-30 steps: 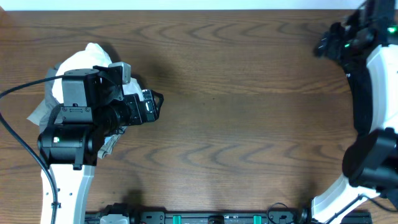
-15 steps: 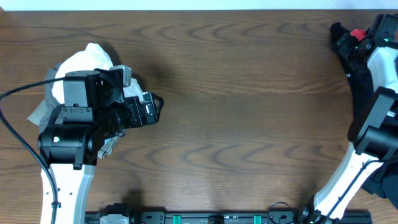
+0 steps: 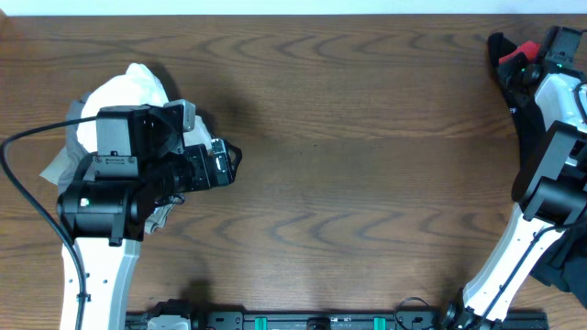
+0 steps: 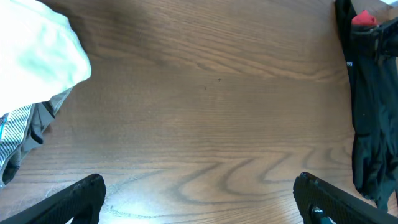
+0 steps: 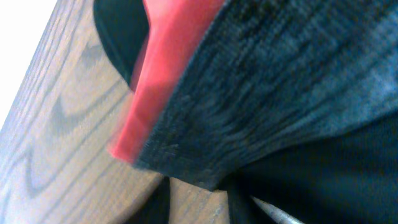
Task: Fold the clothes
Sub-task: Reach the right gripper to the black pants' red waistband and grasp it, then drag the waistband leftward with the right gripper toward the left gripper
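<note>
The black trousers [image 3: 502, 53] lie stretched along the table's right side from the far corner, with a strip of their red inside [image 3: 525, 49] turned up. My right gripper [image 3: 541, 55] is down on that edge and shut on it. In the right wrist view the grey waistband [image 5: 298, 81] and red lining [image 5: 165, 68] fill the frame, lifted just off the wood. My left gripper [image 4: 202, 208] hovers open over bare wood, both fingertips [image 4: 84, 198] wide apart and holding nothing. The trousers [image 4: 368, 112] show at the right edge of the left wrist view.
A heap of white cloth [image 3: 124, 92] lies at the left, partly under the left arm, with a grey striped garment [image 4: 18, 134] beside it. The table's far edge [image 3: 293, 13] runs just behind the trousers. Wood tabletop [image 3: 367, 183] spans the middle.
The right gripper came down onto the trousers' edge and closed on it, turning up the red inside. The left arm has barely moved.
</note>
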Controlling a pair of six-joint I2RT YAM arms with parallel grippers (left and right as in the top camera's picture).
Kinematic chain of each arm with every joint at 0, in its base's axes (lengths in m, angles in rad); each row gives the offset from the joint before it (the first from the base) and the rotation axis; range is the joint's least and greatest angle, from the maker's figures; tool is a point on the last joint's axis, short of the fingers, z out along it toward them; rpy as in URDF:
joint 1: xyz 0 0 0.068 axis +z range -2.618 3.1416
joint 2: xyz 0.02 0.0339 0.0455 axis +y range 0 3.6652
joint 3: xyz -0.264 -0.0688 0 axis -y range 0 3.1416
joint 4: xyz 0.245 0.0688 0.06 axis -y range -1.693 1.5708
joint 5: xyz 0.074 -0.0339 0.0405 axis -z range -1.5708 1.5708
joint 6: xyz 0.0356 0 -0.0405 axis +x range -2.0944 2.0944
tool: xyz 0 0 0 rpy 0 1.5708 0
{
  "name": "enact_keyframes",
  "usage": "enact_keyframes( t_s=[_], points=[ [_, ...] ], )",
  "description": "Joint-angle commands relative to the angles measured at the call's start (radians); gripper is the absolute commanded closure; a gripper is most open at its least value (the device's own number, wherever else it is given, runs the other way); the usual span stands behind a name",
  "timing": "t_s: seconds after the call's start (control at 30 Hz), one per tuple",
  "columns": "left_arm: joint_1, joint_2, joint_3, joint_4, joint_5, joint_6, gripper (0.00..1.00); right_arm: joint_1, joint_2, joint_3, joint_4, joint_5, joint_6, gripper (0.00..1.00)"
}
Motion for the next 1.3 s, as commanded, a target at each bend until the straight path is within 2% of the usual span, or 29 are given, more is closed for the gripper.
enact_keyframes(
  t_s=[0.0, 0.33, 0.5, 0.87, 0.97, 1.1, 1.13, 1.2, 1.27],
  points=[
    [0.000, 0.017, 0.024, -0.002, 0.013, 0.006, 0.02, -0.021, -0.030, 0.016, -0.009, -0.061, 0.008, 0.99],
    [0.001, 0.031, 0.024, 0.016, 0.003, 0.030, 0.02, 0.010, -0.244, 0.017, -0.101, -0.439, -0.179, 0.99],
    [0.001, 0.014, 0.050, 0.028, -0.068, 0.030, 0.02, 0.108, -0.375, 0.017, -0.245, -0.465, -0.280, 0.99],
    [0.001, -0.058, 0.248, 0.018, -0.199, 0.033, 0.02, 0.495, -0.433, 0.015, -0.419, -0.400, -0.368, 0.99],
    [0.001, -0.078, 0.260, -0.005, -0.254, 0.033, 0.02, 0.621, -0.433, 0.015, -0.435, -0.365, -0.397, 0.99],
    [0.001, -0.081, 0.260, -0.061, -0.257, 0.067, 0.02, 0.795, -0.433, 0.015, -0.455, -0.289, -0.467, 0.99],
    [0.001, -0.077, 0.260, -0.073, -0.257, 0.079, 0.02, 0.828, -0.433, 0.015, -0.459, -0.274, -0.492, 0.96],
    [0.001, -0.069, 0.260, -0.089, -0.257, 0.086, 0.02, 0.890, -0.434, 0.016, -0.463, -0.186, -0.513, 0.76],
    [0.001, -0.061, 0.260, -0.092, -0.257, 0.086, 0.02, 0.911, -0.443, 0.016, -0.465, -0.108, -0.512, 0.71]
  ],
)
